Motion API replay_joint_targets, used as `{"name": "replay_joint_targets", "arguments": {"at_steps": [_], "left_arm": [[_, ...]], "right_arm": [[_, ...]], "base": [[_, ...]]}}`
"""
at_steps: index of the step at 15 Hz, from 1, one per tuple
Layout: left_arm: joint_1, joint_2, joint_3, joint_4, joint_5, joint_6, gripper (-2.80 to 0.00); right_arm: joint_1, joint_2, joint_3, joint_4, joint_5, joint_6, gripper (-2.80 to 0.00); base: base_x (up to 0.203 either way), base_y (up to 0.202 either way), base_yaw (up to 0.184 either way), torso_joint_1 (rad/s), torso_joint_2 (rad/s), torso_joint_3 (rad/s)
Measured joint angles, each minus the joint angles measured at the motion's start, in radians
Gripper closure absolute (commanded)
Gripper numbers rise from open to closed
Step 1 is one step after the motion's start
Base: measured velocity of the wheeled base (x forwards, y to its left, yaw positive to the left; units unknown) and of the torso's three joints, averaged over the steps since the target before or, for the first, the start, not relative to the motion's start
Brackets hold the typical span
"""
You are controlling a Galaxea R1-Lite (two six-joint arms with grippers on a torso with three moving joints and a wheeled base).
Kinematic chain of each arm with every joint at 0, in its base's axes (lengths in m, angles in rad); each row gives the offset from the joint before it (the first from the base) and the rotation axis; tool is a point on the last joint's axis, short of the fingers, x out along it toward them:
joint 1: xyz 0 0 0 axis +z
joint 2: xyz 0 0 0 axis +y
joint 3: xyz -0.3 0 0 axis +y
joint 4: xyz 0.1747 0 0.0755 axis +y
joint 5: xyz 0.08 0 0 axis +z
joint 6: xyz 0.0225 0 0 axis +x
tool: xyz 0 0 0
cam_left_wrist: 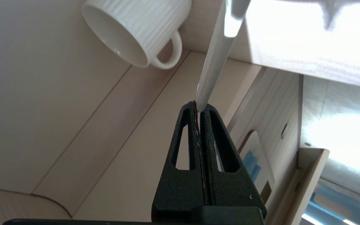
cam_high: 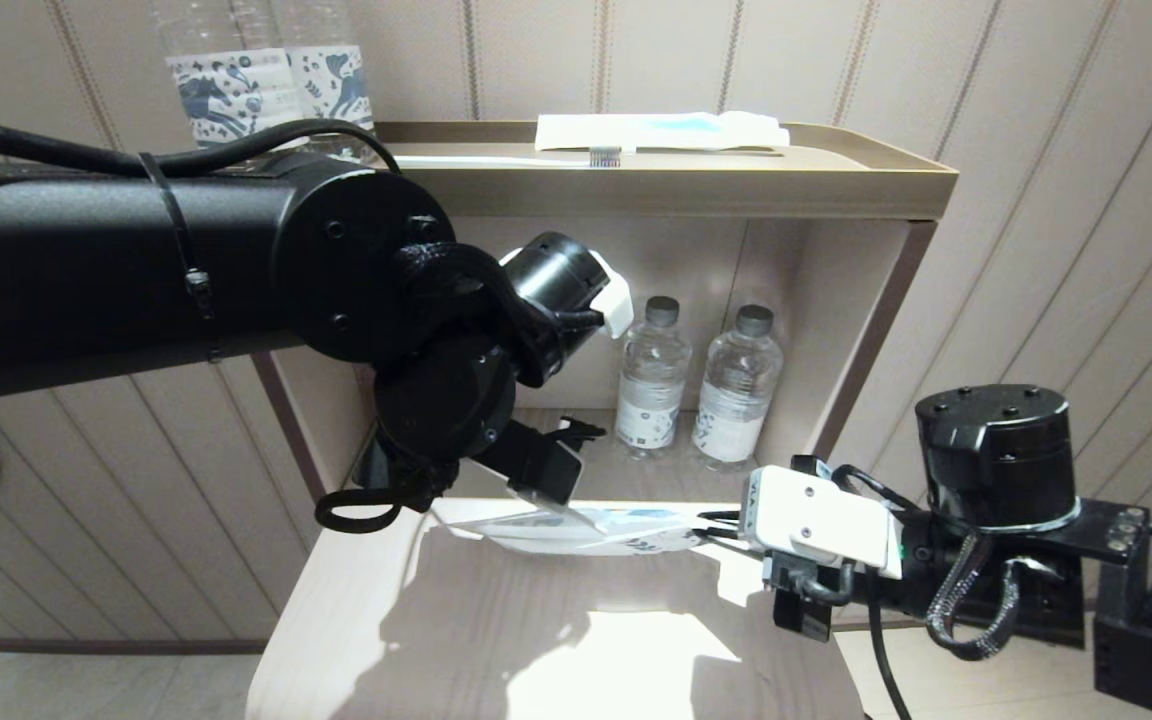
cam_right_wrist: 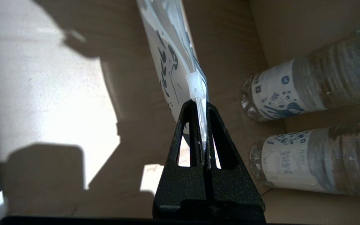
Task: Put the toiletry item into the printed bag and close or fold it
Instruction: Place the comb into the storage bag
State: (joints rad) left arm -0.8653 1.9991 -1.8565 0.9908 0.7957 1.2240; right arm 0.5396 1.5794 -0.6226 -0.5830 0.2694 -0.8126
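Printed bag (cam_high: 576, 530) contents unclear; left claw (cam_high: 546, 500) half-hidden.

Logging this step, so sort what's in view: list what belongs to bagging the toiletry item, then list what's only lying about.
In the job:
- printed bag
- white slider
- left gripper, shut on the bag's far end
- right gripper, shut on the slider end

Lying about:
- two water bottles
- white mug
- toothbrush packet

We see our right gripper (cam_right_wrist: 202, 109) clamped tight on the edge of the printed bag (cam_right_wrist: 167, 53), just behind its white slider (cam_right_wrist: 195, 87). The bag's dark leaf print faces the sunlit wooden shelf (cam_right_wrist: 42, 93). Two water bottles (cam_right_wrist: 308, 90) stand side by side near the bag.
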Motion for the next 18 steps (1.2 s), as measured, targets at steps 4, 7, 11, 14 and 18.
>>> {"name": "replay_joint_targets", "arguments": {"at_steps": [4, 7, 11, 14, 18], "left_arm": [[-0.024, 0.038, -0.029, 0.009, -0.013, -0.058, 0.0], [-0.031, 0.06, -0.061, 0.024, -0.024, -0.084, 0.0], [-0.031, 0.056, -0.071, 0.011, -0.033, -0.124, 0.0], [-0.019, 0.045, -0.072, -0.003, -0.025, -0.176, 0.0], [-0.013, 0.046, -0.072, -0.015, -0.015, -0.24, 0.0]], "right_arm": [[0.005, 0.012, 0.024, -0.148, -0.023, 0.024, 0.0], [0.01, 0.024, 0.032, -0.167, -0.026, 0.068, 0.0], [0.01, 0.023, 0.053, -0.168, -0.027, 0.073, 0.0], [0.01, 0.017, 0.054, -0.168, -0.029, 0.074, 0.0], [0.016, 0.003, 0.045, -0.169, -0.042, 0.078, 0.0]], "base": [[0.0, 0.0, 0.0, 0.0, 0.0, 0.0], [0.0, 0.0, 0.0, 0.0, 0.0, 0.0], [0.0, 0.0, 0.0, 0.0, 0.0, 0.0], [0.0, 0.0, 0.0, 0.0, 0.0, 0.0], [0.0, 0.0, 0.0, 0.0, 0.0, 0.0]]}}
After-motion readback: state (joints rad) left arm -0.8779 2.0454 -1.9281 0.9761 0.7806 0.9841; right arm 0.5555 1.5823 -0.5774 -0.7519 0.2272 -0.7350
